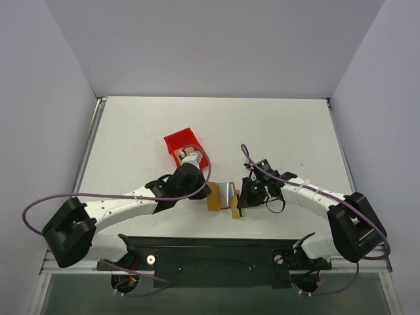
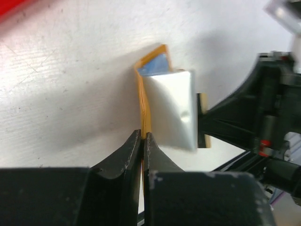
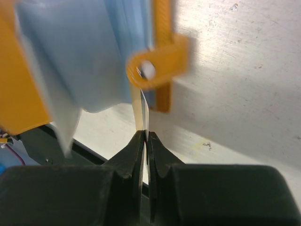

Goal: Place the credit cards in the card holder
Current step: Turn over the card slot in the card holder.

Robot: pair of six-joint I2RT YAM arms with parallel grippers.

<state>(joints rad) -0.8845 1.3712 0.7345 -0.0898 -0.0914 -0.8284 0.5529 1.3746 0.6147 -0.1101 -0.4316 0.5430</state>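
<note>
The card holder point(image 1: 222, 194) is an orange-tan wallet, spread open between both grippers just in front of the arm bases. Its light blue inner panel point(image 2: 168, 108) shines in the left wrist view. My left gripper point(image 1: 209, 193) is shut on the holder's orange left edge point(image 2: 142, 113). My right gripper point(image 1: 241, 198) is shut on a thin tan sheet seen edge-on point(image 3: 142, 110), which looks like a credit card point(image 1: 235, 209) standing at the holder's right side beside its orange tab point(image 3: 157, 68). How far the card sits inside is hidden.
A red plastic bin point(image 1: 182, 146) lies just behind the left wrist, with a small object in its mouth. The black base rail point(image 1: 216, 259) runs along the near table edge. Grey walls enclose the white table point(image 1: 289, 131).
</note>
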